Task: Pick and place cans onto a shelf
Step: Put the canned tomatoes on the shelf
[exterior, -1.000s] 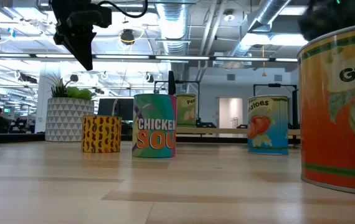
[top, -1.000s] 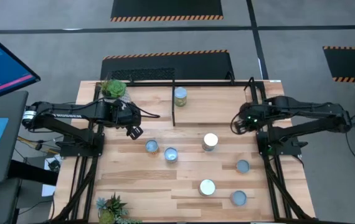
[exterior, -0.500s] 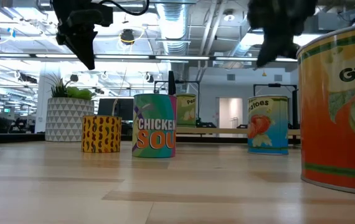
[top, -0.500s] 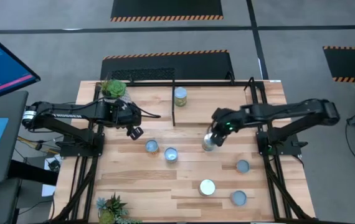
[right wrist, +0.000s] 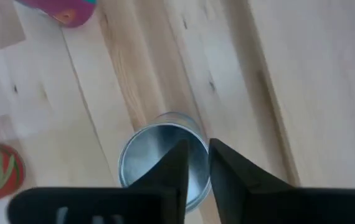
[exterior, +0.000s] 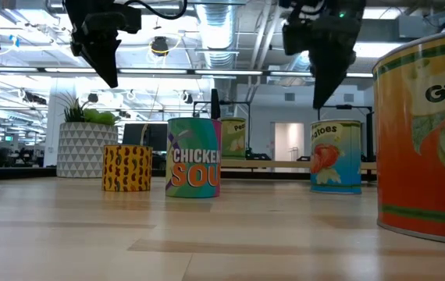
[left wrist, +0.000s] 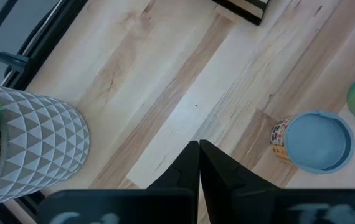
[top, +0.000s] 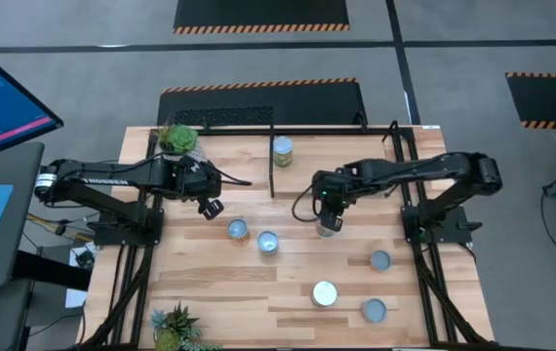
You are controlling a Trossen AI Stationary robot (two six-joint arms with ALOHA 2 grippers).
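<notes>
Right gripper (top: 327,209): above silver-topped can (right wrist: 159,158) mid-worktop, fingers narrowly parted, holding nothing. Left gripper (top: 212,207): fingers shut, empty, near plant pot (left wrist: 31,146). One can (top: 283,150) on shelf (top: 337,132). Risk: narrow gap strikes rim, topples can. Worktop (top: 288,268): pale wood planks; open-plan room behind
</notes>
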